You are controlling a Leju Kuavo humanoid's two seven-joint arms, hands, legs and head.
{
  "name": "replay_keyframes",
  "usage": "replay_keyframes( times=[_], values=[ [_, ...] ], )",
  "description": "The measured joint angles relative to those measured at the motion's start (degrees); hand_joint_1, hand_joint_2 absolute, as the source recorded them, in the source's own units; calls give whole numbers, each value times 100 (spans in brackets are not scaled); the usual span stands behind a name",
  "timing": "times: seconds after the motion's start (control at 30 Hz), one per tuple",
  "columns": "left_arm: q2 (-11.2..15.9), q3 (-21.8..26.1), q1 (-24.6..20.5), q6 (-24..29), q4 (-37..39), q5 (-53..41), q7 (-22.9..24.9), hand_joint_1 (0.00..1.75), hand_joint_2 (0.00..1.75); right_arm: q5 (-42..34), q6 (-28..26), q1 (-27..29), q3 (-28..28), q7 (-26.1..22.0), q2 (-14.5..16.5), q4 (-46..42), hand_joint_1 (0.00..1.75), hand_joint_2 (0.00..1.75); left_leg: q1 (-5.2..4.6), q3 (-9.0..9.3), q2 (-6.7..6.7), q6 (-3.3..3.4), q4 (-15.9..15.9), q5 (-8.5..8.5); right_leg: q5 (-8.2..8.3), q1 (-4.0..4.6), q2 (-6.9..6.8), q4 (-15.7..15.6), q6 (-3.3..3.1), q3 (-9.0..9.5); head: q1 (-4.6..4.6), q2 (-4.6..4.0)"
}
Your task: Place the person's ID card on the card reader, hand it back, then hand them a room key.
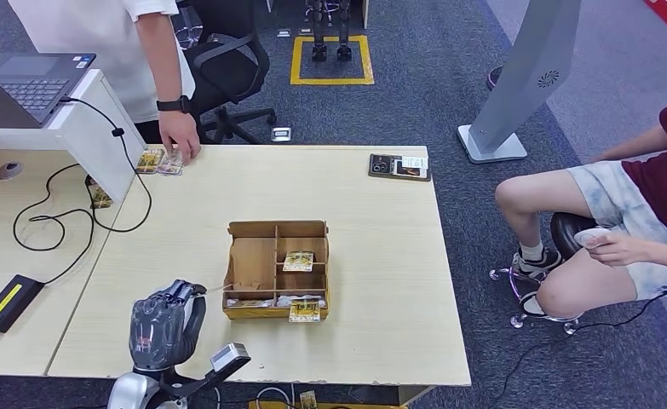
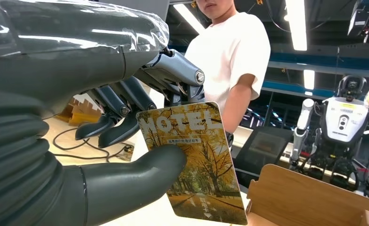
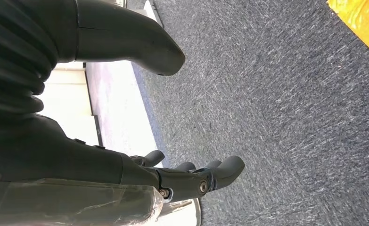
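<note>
"HOTEL" room key [image 2: 196, 160] in left hand [image 2: 102, 155]

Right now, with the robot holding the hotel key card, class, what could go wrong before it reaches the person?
1. The left hand pinches the key card near one edge only; it could slip out.
2. The cardboard organizer stands close beside that hand; a sideways swing could knock it.
3. The person's hand rests on cards at the table's far edge, so handing over needs a long reach.
</note>
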Motion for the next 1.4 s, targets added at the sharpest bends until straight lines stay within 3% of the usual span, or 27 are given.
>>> replay_keyframes(
  times=[0.17, 0.5, 0.73, 0.93, 1.27, 1.4],
  values=[
    [-1, 43, 0, 0, -1, -208, 100, 175, 175, 52, 2, -1, 4, -1, -13, 1, 0, 175, 0, 0, 0, 0, 0, 0, 0, 0, 0, 0, 0, 0, 0, 0],
    [-3, 404, -103, 0, -38, -1183, 963, 175, 175, 252, 36, -2, 82, -43, -49, 1, 0, 175, 0, 1, 0, 0, 0, 0, 0, 0, 0, 0, 0, 0, 0, 0],
    [-3, 473, -138, 0, -39, -1264, 1100, 175, 175, 291, 36, -3, 104, -43, -55, 1, 0, 175, 0, 1, 0, 0, 0, 0, 0, 0, 0, 0, 0, 0, 0, 0],
    [231, 649, -318, -2, 102, -1715, 2466, 175, 175, 393, 80, -14, 235, -8, -68, 1, 0, 175, 0, 0, 0, 0, 0, 0, 0, 0, 0, 0, 0, -1, -1, 0],
    [444, 604, -526, -49, 915, -1664, 2599, 175, 175, 408, 58, -15, 302, -38, -74, 1, 0, 175, 0, 2, 1, 0, 0, 0, 0, 0, 2, 0, 0, -2, -1, 0],
    [577, 391, -616, -335, 1367, -1426, 2769, 175, 175, 409, 41, -12, 314, -3, -76, 1, 0, 175, 0, 3, 2, 0, 0, 0, 0, 0, 5, 0, 0, -1, -1, 0]
  ],
)
